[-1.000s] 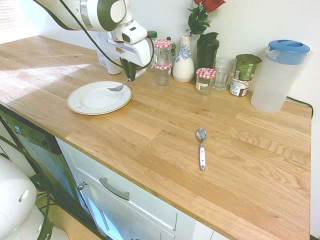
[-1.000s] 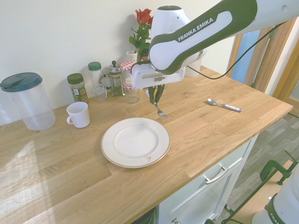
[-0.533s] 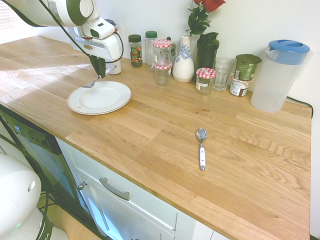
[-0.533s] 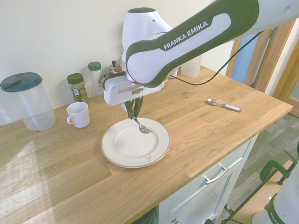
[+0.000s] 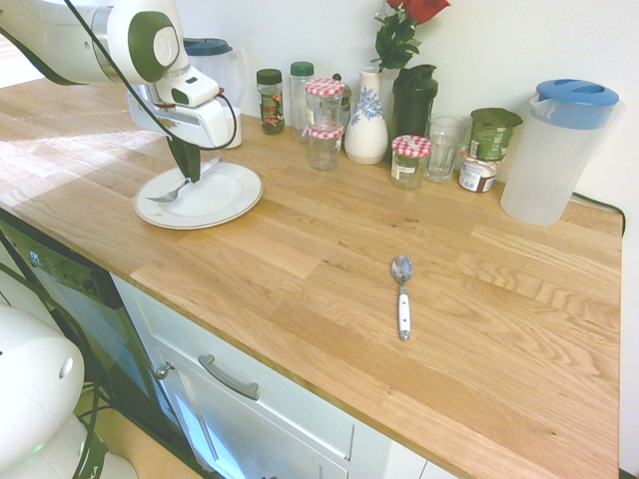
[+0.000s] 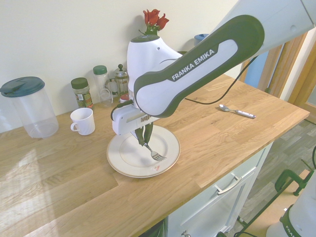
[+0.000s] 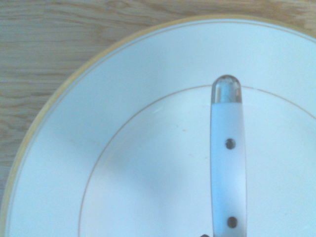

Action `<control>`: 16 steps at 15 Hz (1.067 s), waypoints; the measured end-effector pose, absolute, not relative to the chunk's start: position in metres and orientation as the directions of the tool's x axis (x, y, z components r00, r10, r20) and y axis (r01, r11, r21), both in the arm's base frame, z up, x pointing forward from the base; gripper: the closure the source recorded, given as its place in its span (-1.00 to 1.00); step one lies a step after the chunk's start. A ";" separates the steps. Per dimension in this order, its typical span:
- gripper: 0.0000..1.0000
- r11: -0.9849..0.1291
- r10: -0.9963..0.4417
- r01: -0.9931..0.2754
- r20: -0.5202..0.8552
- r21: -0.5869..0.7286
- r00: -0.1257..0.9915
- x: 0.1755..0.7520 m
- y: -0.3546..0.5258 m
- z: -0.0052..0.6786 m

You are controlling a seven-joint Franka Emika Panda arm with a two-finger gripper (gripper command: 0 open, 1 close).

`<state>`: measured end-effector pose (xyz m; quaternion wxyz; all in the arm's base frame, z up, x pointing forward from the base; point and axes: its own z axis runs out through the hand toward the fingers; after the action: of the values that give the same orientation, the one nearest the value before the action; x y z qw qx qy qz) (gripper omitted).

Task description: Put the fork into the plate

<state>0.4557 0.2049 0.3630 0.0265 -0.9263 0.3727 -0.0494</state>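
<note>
The gripper [image 6: 144,141] is clamped on the fork [image 6: 154,153] (white handle up, tines slanting down), holding it over the plate [image 6: 129,165]; tines within the plate's rim.

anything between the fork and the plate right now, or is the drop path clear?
Nothing visible in the way. The gripper holds the fork directly over the plate, tines angled down near its surface. The plate carries nothing else; the mug and jars stand off to the side.
</note>
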 end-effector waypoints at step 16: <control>-1.00 -0.731 -0.682 -0.681 0.075 -0.046 0.727 0.453 0.199 0.344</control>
<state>0.4534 0.1986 0.3442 0.0076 -0.9293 0.3667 -0.0434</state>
